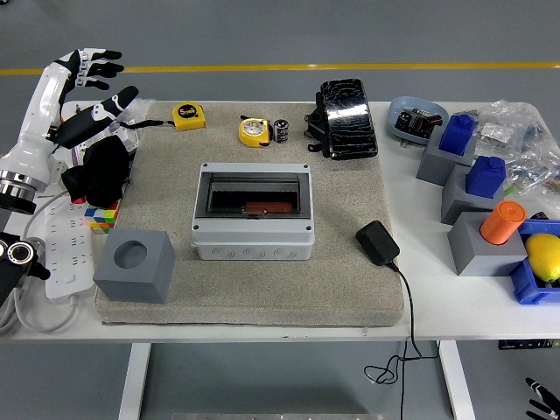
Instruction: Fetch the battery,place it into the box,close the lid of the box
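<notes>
The battery [281, 130], a small black cylinder, stands at the far edge of the grey mat, next to a yellow tape measure [253, 131]. The grey box [253, 227] sits mid-mat. Its dark see-through lid [252, 194] lies flat over the opening, and a reddish part shows through it. My left hand [98, 87] is raised at the far left, above the table's left edge, fingers spread and empty, well apart from the battery and the box. Only the tips of my right hand [541, 398] show at the lower right corner, below the table.
A grey cube with a round hole [133, 263] sits near left. A second yellow tape measure [188, 115], a black case [346, 117], a black adapter with cord [377, 242], a black cloth [101, 171], a power strip [66, 249], and grey and blue blocks [477, 188] at right.
</notes>
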Available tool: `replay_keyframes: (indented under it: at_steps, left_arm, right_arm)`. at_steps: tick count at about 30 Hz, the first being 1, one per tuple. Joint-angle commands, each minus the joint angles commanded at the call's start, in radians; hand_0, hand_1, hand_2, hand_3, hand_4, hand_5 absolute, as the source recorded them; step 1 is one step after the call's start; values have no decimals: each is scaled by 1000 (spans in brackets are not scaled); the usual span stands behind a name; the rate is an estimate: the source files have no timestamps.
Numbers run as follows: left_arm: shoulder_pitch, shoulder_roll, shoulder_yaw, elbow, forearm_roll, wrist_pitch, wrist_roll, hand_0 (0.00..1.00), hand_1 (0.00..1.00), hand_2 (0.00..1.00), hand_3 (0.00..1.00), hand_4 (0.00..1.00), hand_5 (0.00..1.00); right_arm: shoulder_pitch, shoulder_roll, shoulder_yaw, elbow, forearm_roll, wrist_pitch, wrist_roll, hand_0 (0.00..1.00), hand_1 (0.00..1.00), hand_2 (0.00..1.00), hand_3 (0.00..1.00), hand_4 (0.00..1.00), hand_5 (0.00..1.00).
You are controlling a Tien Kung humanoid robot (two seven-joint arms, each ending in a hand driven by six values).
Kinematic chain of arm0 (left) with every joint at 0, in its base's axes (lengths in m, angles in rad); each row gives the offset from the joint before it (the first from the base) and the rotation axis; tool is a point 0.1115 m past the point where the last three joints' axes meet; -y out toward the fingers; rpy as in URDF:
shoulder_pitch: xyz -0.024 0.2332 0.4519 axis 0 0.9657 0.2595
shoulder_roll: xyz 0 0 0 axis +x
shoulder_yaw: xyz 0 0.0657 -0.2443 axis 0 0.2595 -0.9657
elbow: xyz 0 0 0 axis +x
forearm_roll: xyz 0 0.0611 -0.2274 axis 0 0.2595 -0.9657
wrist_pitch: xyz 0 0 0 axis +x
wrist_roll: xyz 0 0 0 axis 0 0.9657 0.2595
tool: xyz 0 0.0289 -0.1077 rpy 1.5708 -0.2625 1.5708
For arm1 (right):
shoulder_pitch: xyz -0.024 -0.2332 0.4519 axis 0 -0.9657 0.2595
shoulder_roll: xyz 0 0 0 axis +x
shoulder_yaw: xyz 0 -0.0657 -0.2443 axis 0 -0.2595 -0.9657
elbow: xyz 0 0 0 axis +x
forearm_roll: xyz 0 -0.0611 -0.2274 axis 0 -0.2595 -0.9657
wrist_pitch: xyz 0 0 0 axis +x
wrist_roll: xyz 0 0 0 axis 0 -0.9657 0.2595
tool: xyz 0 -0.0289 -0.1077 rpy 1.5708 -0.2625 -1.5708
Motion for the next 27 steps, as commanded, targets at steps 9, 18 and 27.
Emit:
replay_keyframes:
  at_steps: [9,18,27]
  left_arm:
    - [-6,1,-1,-3,0,0,-1,520,662,673,722,998,765]
    - [-4,0,-6,-2,-2,0,-1,521,662,672,722,998,767]
    - [-8,-3,-12,-3,-1,-1,0,521,664,672,722,998,766]
  right_arm:
    - [3,-5,3,0,-3,-3,-4,667,671,678,559,966,478]
    - [4,-2,6,1,-5,-3,0,667,671,678,559,967,476]
    - [5,-5,9,0,-6,-3,1,666,671,678,559,967,476]
